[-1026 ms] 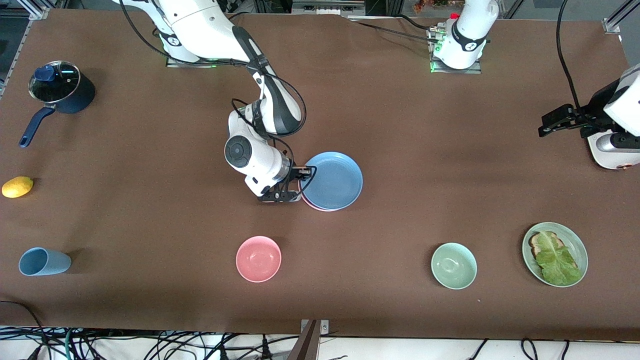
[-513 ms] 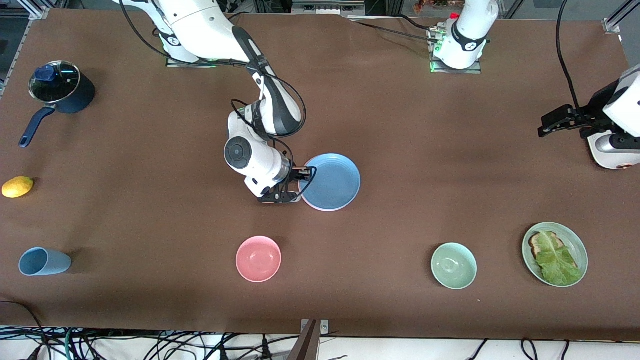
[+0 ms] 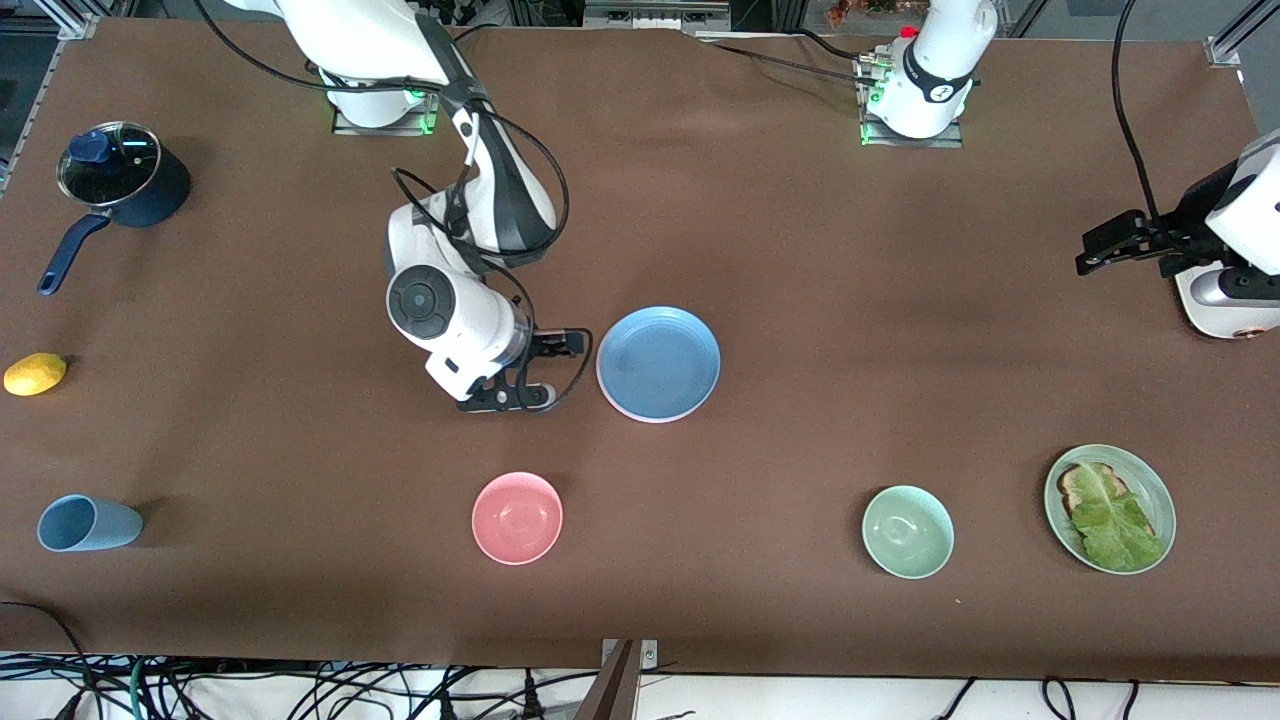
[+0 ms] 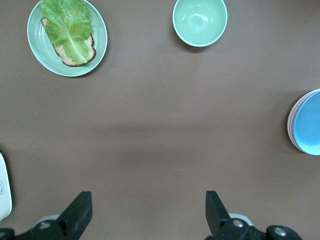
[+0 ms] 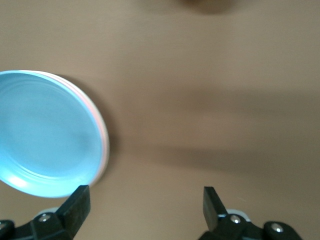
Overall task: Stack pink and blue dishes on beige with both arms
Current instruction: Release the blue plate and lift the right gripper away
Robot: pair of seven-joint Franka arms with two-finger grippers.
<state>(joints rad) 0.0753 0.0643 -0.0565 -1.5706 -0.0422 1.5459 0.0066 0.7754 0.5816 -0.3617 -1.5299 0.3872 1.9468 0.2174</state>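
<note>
The right claw [image 3: 545, 370] stands with its fingers spread wide and holds nothing, low over bare counter [image 3: 800, 300] just beside the plate stack, on the side toward the right arm's end. The stack sits near the middle of the counter. The blue plate [image 3: 658, 362] lies on top; of the pink plate [image 3: 632, 411] under it only a thin rim shows along the edge nearer the front camera. The beige plate cannot be made out from the front; in the left wrist view a pale sliver [image 4: 290, 120] edges the stack, too thin to tell apart. The left claw [image 4: 145, 212] waits, wide open and empty, well apart from the stack over the left arm's end of the counter; that arm is cut off by the frame edge in the front view. A pink bowl [image 3: 517, 517] sits nearer the front camera than the stack.
</note>
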